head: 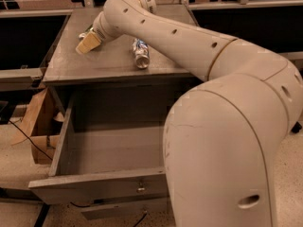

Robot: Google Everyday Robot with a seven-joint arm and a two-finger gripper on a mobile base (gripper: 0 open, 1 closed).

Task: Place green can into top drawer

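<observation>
My gripper is over the back left of the grey cabinet top, at the end of my arm, which reaches in from the right. A small shiny greenish bit that looks like the green can shows right at the gripper's tip. Most of it is hidden, and I cannot tell whether it is held. The top drawer is pulled wide open below the cabinet top. Its bare grey floor shows, and a small metal knob sits on its front.
A slim silver-and-blue can lies on its side on the cabinet top, right of the gripper. Cardboard pieces stand on the floor left of the drawer. My arm's large near body covers the drawer's right part. A narrower front sits below.
</observation>
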